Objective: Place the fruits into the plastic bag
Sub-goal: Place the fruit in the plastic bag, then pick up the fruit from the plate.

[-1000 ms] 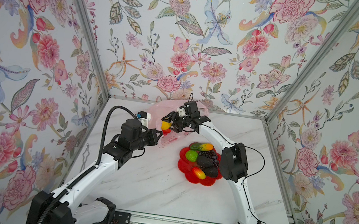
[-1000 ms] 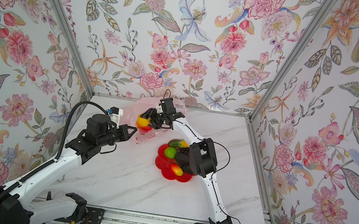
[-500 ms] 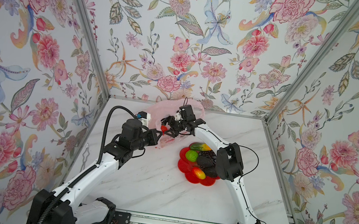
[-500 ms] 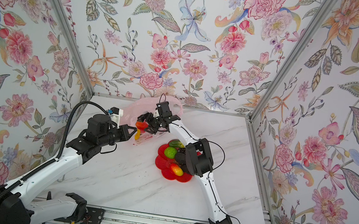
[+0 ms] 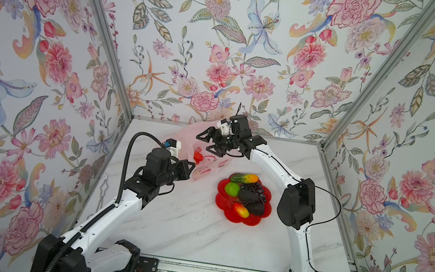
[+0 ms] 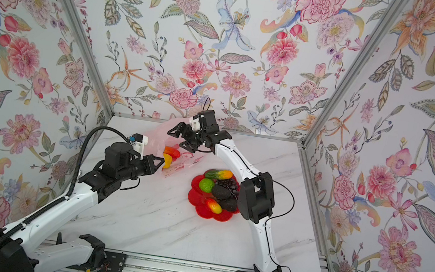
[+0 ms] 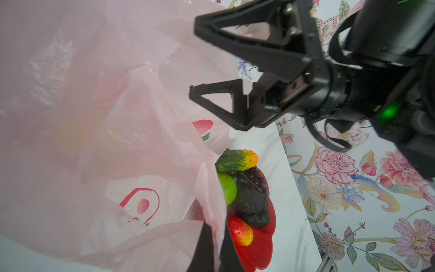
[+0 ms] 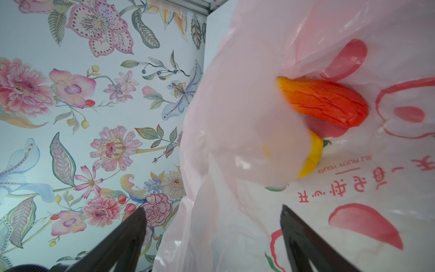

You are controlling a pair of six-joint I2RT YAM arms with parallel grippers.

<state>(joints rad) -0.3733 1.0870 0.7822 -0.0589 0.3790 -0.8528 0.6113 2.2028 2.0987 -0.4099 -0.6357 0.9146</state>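
r gripper (image 5: pixel 205 144) hangs released, jaws spread wide, just above the mouth of the plastic bag (image 5: pixel 207 167), close to the back edge of the worktop (image 5: pixel 195 235), left of ctr. l gripper (image 7: pixel 211 247) is clenched on the bag's rim film, which runs up btwn its jaws, w/ that side of the mouth lifted. inside the bag, in the r wrist view, a red-orange piece (image 8: pixel 329 103) lies next to a yellow lemon (image 8: pixel 313 155), the lemon half hidden by a fold of film. just right of the bag, mid-worktop, the red dish (image 5: pixel 222 204) carries the rest: mango (image 5: pixel 243 178) at its back rim, lime (image 5: pixel 232 189), grapes (image 5: pixel 253 188), two avocados (image 5: pixel 249 197) and a red-yellow fruit (image 5: pixel 240 210) toward its front rim. in the l wrist view the bag film covers the dish's left rim; touching or not, can't tell.
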